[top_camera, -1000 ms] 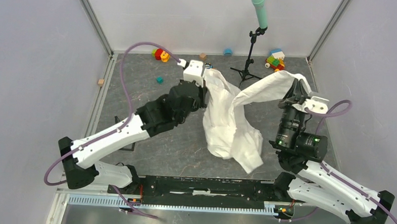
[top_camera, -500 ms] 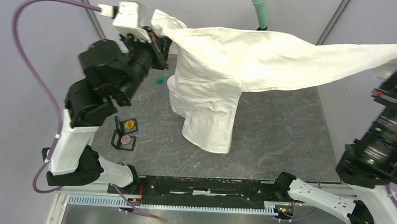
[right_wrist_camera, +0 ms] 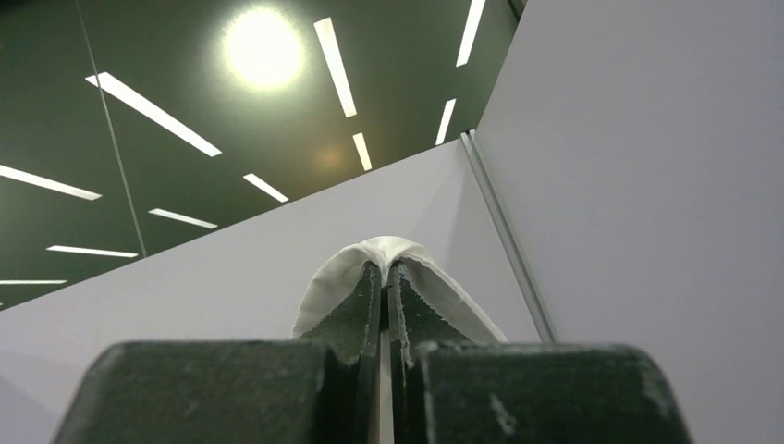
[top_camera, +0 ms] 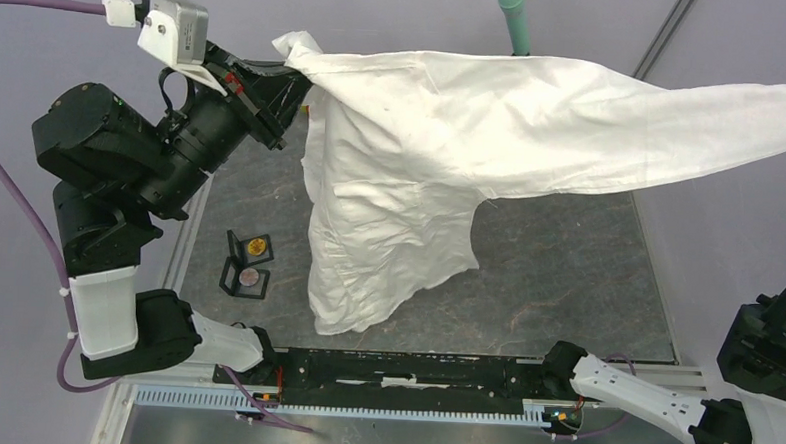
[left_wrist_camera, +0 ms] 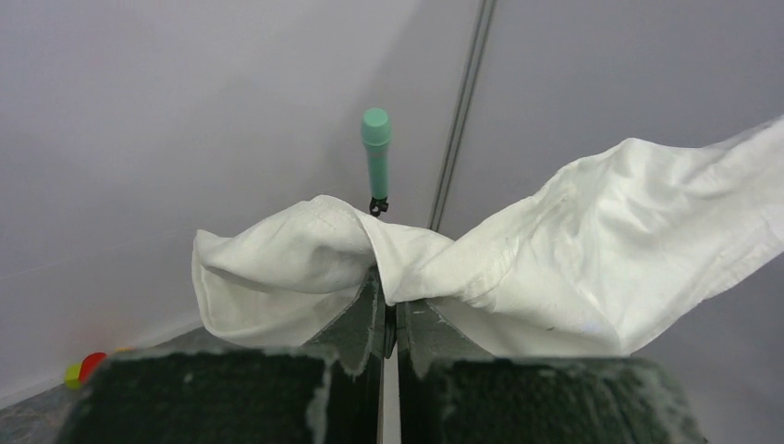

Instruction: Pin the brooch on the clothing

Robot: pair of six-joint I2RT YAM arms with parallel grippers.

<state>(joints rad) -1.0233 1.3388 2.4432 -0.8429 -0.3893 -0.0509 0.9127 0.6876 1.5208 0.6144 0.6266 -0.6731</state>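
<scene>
Brooches (top_camera: 257,245) in black cases (top_camera: 226,280), nr shirt (top_camera: 402,162)

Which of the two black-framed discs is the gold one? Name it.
The farther disc, higher in the top view; the nearer disc looks pinkish.

Above my right jaws I see a dark ceiling (right_wrist_camera: 139,55) with strip lights (right_wrist_camera: 335,67). Pale grey walls (top_camera: 398,12) enclose the marbled floor (top_camera: 568,260) below my left jaws.

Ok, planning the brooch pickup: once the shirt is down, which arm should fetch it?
Likely left: the brooch case lies on the table near that arm's base, far from the right arm. The left gripper and right gripper both pinch the shirt.
</scene>
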